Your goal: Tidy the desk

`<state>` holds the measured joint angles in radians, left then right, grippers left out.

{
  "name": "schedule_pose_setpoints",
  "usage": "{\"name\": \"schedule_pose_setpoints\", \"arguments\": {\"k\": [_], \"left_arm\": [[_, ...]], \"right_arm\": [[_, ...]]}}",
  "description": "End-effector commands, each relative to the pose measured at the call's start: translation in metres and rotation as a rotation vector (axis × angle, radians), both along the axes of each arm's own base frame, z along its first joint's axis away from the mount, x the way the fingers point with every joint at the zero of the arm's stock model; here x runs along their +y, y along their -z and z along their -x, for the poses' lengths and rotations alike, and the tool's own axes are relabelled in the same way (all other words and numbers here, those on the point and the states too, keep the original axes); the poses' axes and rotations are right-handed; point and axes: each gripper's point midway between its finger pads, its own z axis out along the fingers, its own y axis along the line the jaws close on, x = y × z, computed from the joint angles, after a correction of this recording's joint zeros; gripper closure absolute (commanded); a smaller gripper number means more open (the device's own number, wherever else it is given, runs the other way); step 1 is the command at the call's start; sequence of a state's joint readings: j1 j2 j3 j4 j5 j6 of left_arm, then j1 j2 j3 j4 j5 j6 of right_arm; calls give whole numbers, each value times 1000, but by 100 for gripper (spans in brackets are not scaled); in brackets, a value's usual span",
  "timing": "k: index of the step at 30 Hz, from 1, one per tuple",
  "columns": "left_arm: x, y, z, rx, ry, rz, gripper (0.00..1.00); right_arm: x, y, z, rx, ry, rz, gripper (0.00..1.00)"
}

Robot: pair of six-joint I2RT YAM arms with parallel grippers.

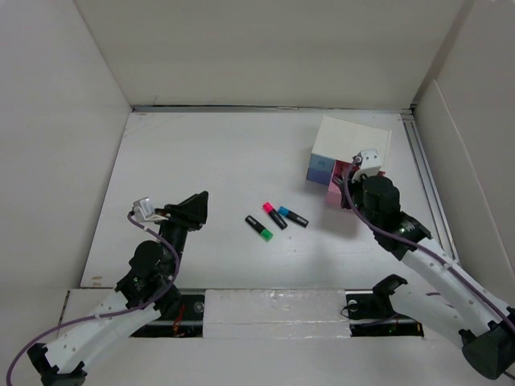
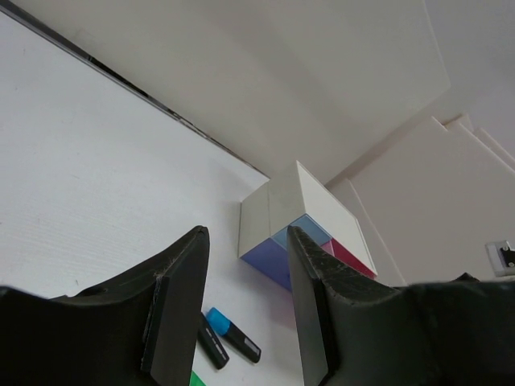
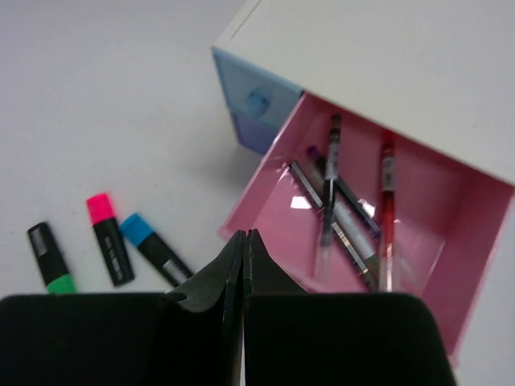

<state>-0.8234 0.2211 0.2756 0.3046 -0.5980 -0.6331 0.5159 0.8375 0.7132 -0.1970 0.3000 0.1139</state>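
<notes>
The white desk [image 1: 201, 161] holds three black highlighters: green-capped [image 1: 259, 228], pink-capped [image 1: 273, 215] and blue-capped [image 1: 293, 215]. A small white drawer box [image 1: 346, 145] stands at the back right, with its pink drawer [image 3: 269, 213] pulled open and several pens [image 3: 334, 201] lying inside. My right gripper [image 3: 244, 236] is shut and empty, hovering over the drawer's near edge. My left gripper [image 1: 201, 206] is open and empty, raised left of the highlighters and pointing toward them. The left wrist view shows the box [image 2: 322, 217] and the blue-capped highlighter [image 2: 233, 335] between the fingers [image 2: 181, 297].
White panels wall the desk on the left, back and right. A metal rail [image 1: 426, 177] runs along the right edge beside the box. The closed blue drawer [image 3: 257, 96] sits next to the pink one.
</notes>
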Motion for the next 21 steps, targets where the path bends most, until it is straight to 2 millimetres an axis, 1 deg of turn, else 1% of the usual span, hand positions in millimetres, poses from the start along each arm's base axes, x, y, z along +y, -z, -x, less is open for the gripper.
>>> {"name": "schedule_pose_setpoints", "arguments": {"k": [1, 2, 3, 4, 6, 7, 8, 9, 10, 11, 13, 14, 16, 19, 21], "left_arm": [[-2, -21, 2, -46, 16, 25, 61], [-3, -21, 2, -47, 21, 25, 61], [-4, -21, 3, -47, 24, 24, 61], [-3, -22, 3, -49, 24, 28, 61], [-4, -22, 3, -53, 25, 30, 61], [-3, -20, 2, -50, 22, 28, 61], [-3, -20, 2, -48, 19, 25, 61], [-3, -20, 2, -47, 19, 25, 61], [-3, -19, 2, -44, 19, 23, 61], [-3, -21, 2, -47, 19, 25, 61], [-2, -21, 2, -47, 18, 26, 61], [-1, -21, 3, -49, 16, 29, 61], [-1, -20, 3, -50, 16, 30, 61], [-1, -22, 4, -52, 18, 33, 61], [-2, -22, 3, -52, 19, 32, 61]], "right_arm": [[10, 10, 27, 105, 5, -83, 100], [11, 24, 32, 136, 18, -107, 100], [10, 30, 34, 143, 25, -122, 100], [14, 33, 35, 138, 16, -136, 100], [13, 45, 36, 168, 36, -140, 95], [12, 48, 37, 185, 42, -130, 92], [9, 52, 37, 206, 72, -124, 84], [6, 48, 36, 207, 90, -124, 81], [3, 51, 38, 220, 106, -114, 78], [0, 48, 39, 211, 123, -128, 70], [-2, 51, 42, 219, 133, -141, 65], [-3, 53, 43, 221, 145, -157, 60], [-9, 59, 49, 238, 174, -161, 59], [-26, 62, 52, 231, 263, -146, 56], [-29, 65, 51, 220, 276, -137, 53]]}}
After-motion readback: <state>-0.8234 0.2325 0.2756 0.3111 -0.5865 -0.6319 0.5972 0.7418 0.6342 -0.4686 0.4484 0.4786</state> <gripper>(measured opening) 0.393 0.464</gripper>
